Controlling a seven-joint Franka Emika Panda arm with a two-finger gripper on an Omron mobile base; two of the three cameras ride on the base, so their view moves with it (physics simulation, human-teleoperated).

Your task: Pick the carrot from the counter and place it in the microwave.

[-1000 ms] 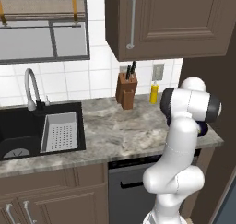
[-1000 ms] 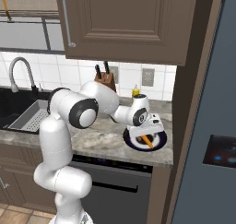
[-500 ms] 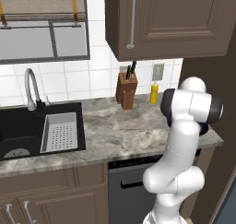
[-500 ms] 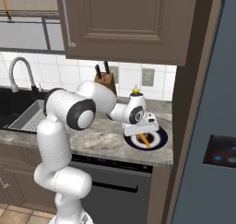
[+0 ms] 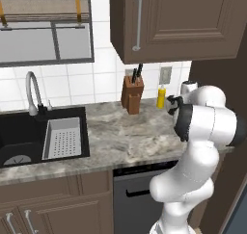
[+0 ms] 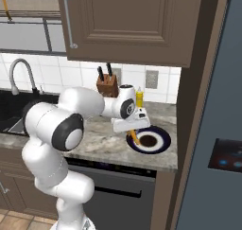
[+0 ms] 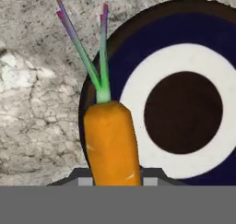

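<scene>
**One carrot held over the plate's rim**

One carrot [image 7: 112, 142] stood between the fingers of the gripper [image 6: 133, 129], whose jaws were closed on its orange body. In the hand view the thick end pointed away from the camera, with thin green stalks fanning out from it, their tips turning purple and red. The lower part of the carrot ran down between the two dark finger tips at the bottom of that view.

Beneath the carrot lay a round plate [image 7: 184, 48] with a dark blue band, a white ring and a dark brown centre. The carrot crossed the plate's left rim as the hand camera saw it, and its stalks reached out over the marbled counter [image 7: 32, 103].

In the right base view the gripper hung just above the counter [image 6: 101, 144], at the near left edge of the plate [image 6: 160, 141], and a short length of the carrot [image 6: 134, 137] showed orange below the white hand. Whether the carrot's tip touched the plate could not be told.

Behind the arm, a wooden knife block [image 6: 108, 86] and a yellow bottle [image 6: 139, 97] stood against the tiled wall. In the left base view the knife block [image 5: 132, 94] and the bottle [image 5: 161, 97] stood near each other on the counter [image 5: 120, 136], with the black sink [image 5: 29, 132] and its curved faucet [image 5: 32, 91] well apart to the left. A dark dishwasher front [image 5: 140, 194] sat under the counter.
</scene>
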